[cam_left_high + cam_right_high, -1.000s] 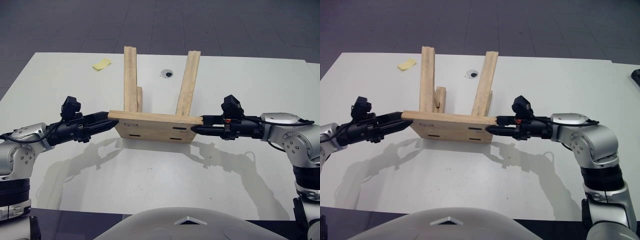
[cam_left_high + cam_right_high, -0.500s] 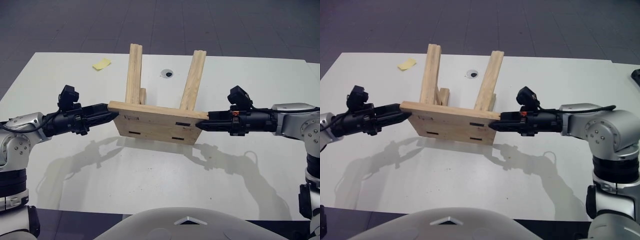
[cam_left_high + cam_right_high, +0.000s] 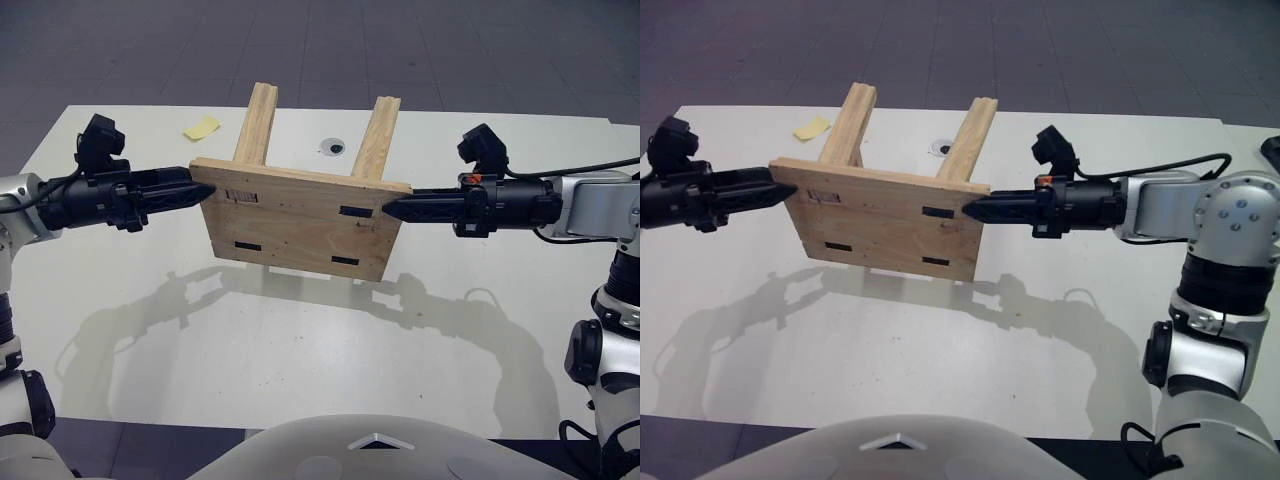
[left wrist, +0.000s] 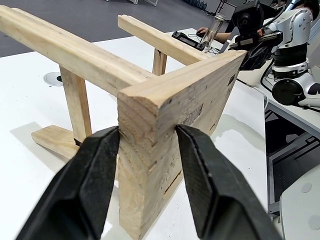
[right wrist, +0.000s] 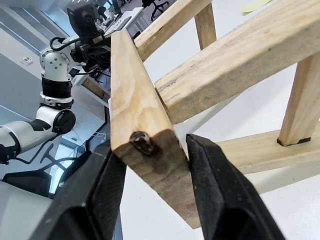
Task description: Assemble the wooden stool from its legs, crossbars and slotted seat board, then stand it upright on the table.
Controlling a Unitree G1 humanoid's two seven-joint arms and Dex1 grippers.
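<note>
Stool, eye views: stool (image 3: 300,225) is held over the table (image 3: 300,350) between the two arms, turned on its side, so the slotted seat board (image 3: 290,205) faces the camera and tilts back
Legs, eye views: two legs (image 3: 257,120) point away from the robot toward the far edge of the table; whether their ends touch it I cannot tell
Left gripper, eye views: left gripper (image 3: 203,190) meets the board's left edge near the upper corner, arm stretched out level
Right gripper, eye views: right gripper (image 3: 392,208) meets the board's right edge, just below the upper corner
Table items, eye views: yellow note (image 3: 203,127) and round port (image 3: 333,148) lie on the far half, behind the stool and apart from it
Fingers, left wrist view: both black fingers (image 4: 95,185) are clamped on the end of the seat board, one on each face, wood filling the gap between them
Frame, left wrist view: a crossbar (image 4: 77,107) joins an upper leg to a lower one; the other arm shows beyond the board's far end
Fingers, right wrist view: the two pads (image 5: 220,195) pinch the board's end grain from either side, closed tight against the wood
Frame, right wrist view: legs run off from the board's back face, with a crossbar between them
</note>
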